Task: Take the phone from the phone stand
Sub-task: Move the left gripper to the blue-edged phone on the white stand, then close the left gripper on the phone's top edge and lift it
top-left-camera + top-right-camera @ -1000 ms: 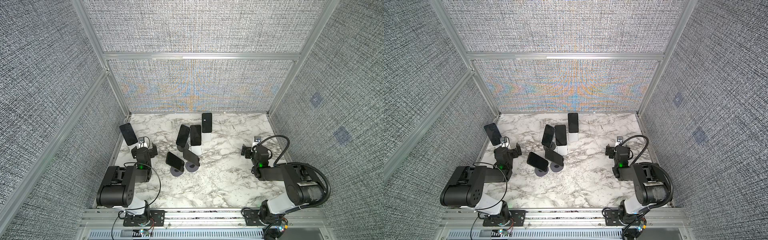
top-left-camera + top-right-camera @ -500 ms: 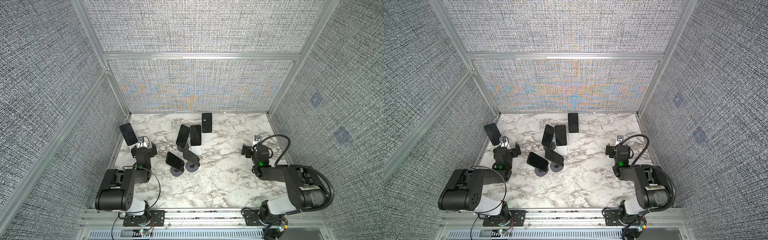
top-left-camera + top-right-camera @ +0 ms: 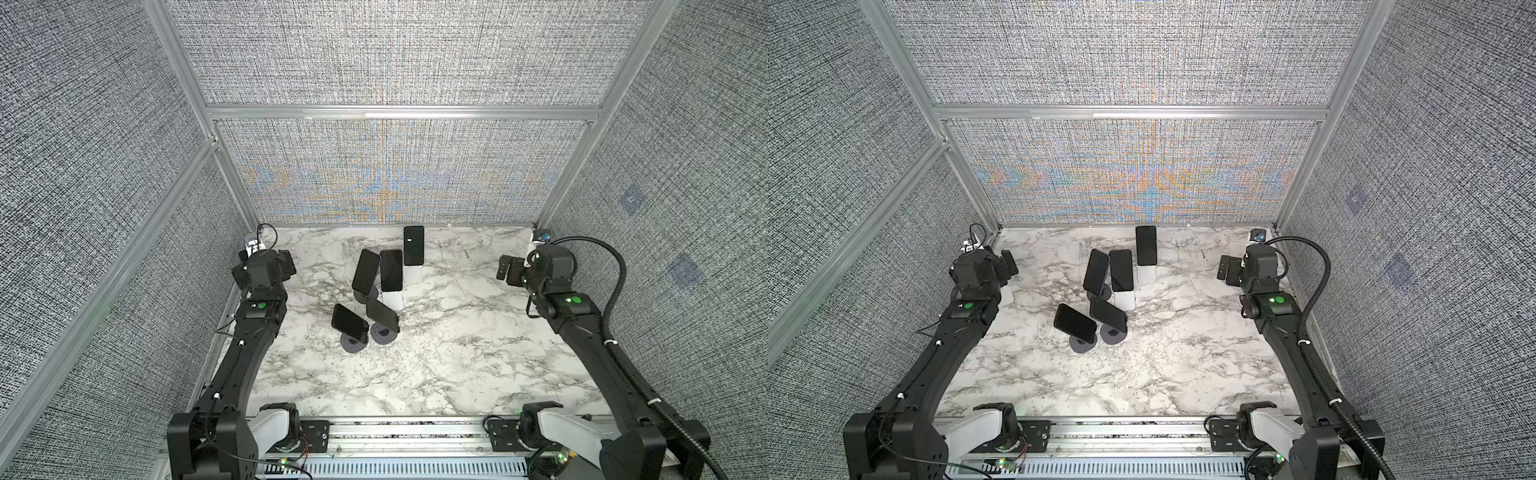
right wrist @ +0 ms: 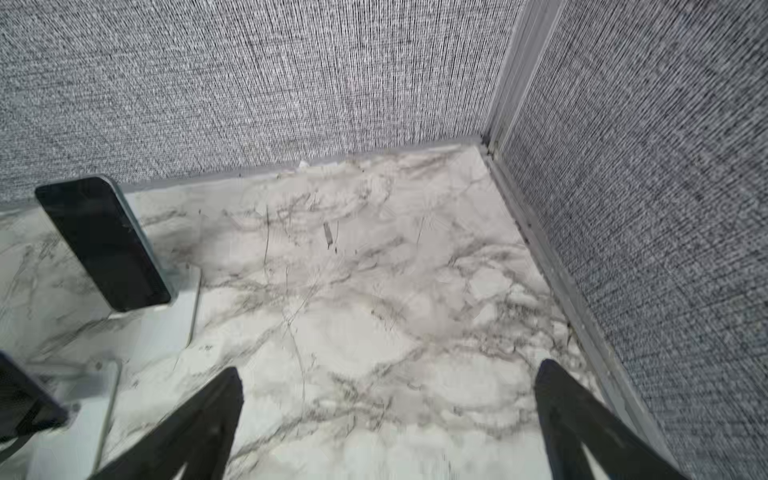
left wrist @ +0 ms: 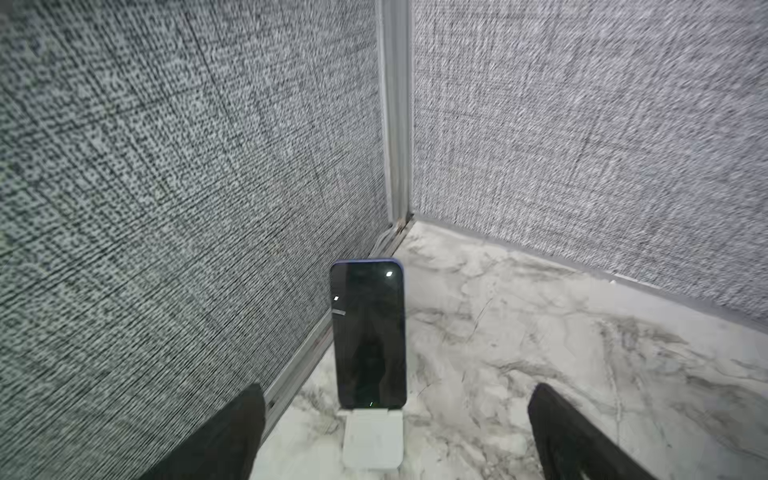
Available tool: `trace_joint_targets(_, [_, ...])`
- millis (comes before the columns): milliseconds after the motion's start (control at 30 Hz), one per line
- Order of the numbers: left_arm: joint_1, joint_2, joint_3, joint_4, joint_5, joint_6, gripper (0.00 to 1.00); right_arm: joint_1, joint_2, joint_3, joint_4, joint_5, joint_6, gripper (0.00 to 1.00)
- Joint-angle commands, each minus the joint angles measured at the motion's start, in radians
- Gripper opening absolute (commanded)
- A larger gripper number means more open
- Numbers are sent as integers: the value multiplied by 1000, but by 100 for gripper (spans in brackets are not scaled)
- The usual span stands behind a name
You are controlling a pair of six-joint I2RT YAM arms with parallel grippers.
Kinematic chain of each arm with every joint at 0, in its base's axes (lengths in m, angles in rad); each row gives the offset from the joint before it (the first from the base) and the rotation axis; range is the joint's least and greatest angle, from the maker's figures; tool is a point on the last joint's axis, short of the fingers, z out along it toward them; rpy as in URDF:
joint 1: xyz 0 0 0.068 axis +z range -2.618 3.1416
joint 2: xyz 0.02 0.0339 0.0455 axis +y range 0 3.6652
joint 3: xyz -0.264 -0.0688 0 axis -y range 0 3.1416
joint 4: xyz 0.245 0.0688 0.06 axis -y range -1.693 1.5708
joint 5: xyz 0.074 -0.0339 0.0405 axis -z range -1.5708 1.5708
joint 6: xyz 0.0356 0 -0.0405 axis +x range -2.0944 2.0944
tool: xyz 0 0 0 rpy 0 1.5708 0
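Observation:
In the left wrist view a dark phone (image 5: 368, 332) with a blue edge stands upright on a white phone stand (image 5: 372, 440), close to the left wall. My left gripper (image 5: 397, 390) is open, its fingers wide on either side of the stand and touching nothing. In both top views the left gripper (image 3: 286, 262) (image 3: 1009, 264) hangs at the far left and hides that phone. My right gripper (image 3: 510, 271) (image 3: 1229, 270) is open over bare marble at the far right, with nothing between the fingers of the right gripper (image 4: 390, 368).
Several more phones on stands cluster mid-table: one at the back (image 3: 413, 245), two behind (image 3: 391, 270) (image 3: 366, 271), two in front on round bases (image 3: 382, 314) (image 3: 349, 323). The right wrist view shows a phone (image 4: 104, 245) on a white stand (image 4: 174, 307). Fabric walls enclose three sides.
Both arms have stretched toward the back. The left gripper now covers the phone by the left wall in the top views. Both grippers stay open.

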Motion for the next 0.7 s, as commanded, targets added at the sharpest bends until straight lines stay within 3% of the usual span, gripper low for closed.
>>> trace_joint_targets(0, [38,61,92,-257,28,-47,99,25,17,61,-327,-65,60,99])
trace_joint_targets(300, [178,258,291,-341,224,-88,99,39,18,28,-330,-246,56,99])
trace_joint_targets(667, [210,410,278,-186,245,-89,99,38,-22,-9,-315,-283,47,99])
